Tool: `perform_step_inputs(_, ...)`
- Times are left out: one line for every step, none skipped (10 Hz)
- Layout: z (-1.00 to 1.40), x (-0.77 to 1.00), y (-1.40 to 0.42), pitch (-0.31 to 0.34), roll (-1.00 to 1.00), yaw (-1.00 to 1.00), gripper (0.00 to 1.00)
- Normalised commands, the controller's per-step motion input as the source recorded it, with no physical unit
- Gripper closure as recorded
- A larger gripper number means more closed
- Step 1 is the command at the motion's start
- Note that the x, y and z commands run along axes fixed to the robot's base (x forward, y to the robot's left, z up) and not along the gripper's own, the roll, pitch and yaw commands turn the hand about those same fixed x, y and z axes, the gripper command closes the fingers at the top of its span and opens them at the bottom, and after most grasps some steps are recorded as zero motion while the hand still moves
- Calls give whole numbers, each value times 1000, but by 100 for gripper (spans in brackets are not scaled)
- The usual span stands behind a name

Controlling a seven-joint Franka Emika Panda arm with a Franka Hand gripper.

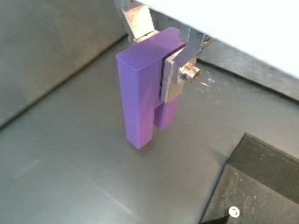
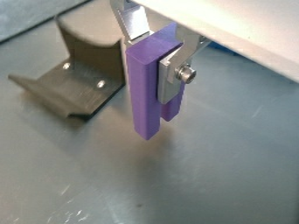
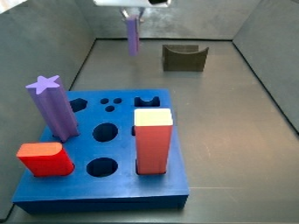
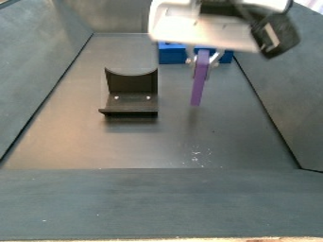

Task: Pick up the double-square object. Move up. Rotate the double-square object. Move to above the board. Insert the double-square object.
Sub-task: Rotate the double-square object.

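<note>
- The gripper (image 1: 160,54) is closed on the upper end of the purple block (image 1: 142,96); in both wrist views its silver fingers (image 2: 176,73) clamp the block from opposite sides.
- The purple block (image 2: 152,87) hangs upright, long axis vertical, with its lower end clear of the grey floor (image 2: 222,166).
- In a side view the purple block (image 3: 133,37) is suspended at the far end of the enclosure, near the back wall and well apart from the blue board (image 3: 117,179).
- The blue board lies on the floor at the near end. Several of its holes are open.
- A purple star-topped column (image 3: 52,108), a red block with a yellow top (image 3: 153,140) and a low red block (image 3: 45,158) stand on the board.
- The fixture (image 2: 76,70), a dark bracket on a base plate, stands on the floor beside the hanging block without touching it.
- In a side view the fixture (image 4: 127,93) sits to one side of the purple block (image 4: 199,80), and the block's top shows below the gripper body.
</note>
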Motion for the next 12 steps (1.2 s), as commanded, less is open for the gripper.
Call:
perform_step_inputs(1000, -247, -241, 64, 90, 21, 100)
perform_step_inputs(1000, -228, -223, 68, 109, 24, 100)
perform_step_inputs(1000, -210, -203, 62, 126, 26, 100)
perform_step_inputs(1000, -197, -186, 52, 137, 25, 100)
perform_step_inputs(1000, -187, -174, 48, 139, 23, 100)
perform_step_inputs(1000, -160, -146, 40, 129, 22, 100)
perform_step_inputs(1000, -147, -135, 38, 124, 22, 100)
perform_step_inputs(951, -120, -106, 36, 107, 21, 100)
perform_step_inputs(735, -78, -65, 36, 95, 19, 100)
perform_step_inputs(573, -51, -39, 46, 96, 22, 100)
perform_step_inputs(466, -32, -29, 55, 95, 23, 100)
perform_step_inputs(256, -4, -20, 77, 96, 27, 100)
